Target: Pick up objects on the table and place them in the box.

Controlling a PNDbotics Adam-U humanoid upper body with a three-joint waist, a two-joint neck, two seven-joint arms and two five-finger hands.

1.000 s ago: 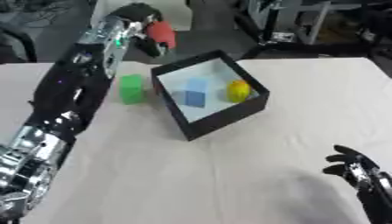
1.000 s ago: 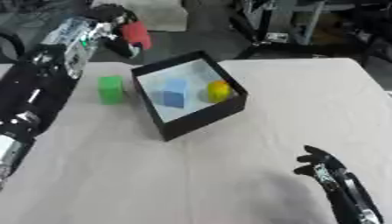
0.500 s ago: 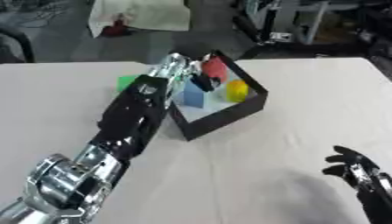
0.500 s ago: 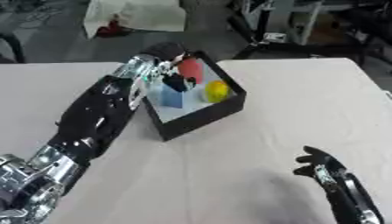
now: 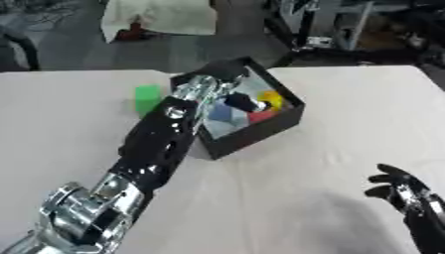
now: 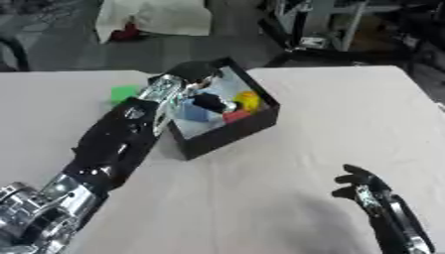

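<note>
Over the black box [image 5: 276, 125] near the table's far middle, the left hand [image 5: 233, 97] hangs inside the rim, its dark fingers [image 5: 248, 103] stretched down toward the contents, and whether they still pinch anything I cannot tell. Inside the box lie a red object [image 5: 260, 116] just below those fingers, a yellow one [image 5: 272, 98] beside it against the right wall, and a blue cube [image 5: 222, 114] partly hidden by the forearm. That long black and silver left arm [image 5: 155, 147] crosses the white table [image 5: 347, 109] from the lower left and covers part of the box's left side. A green block [image 5: 148, 97] stands on the cloth just left of the box, beside the arm. At the lower right, the right hand [image 6: 363, 188] rests idle, fingers spread and pointing left. Beyond the table's far edge sits a white cloth [image 5: 160, 17] and dark equipment.
</note>
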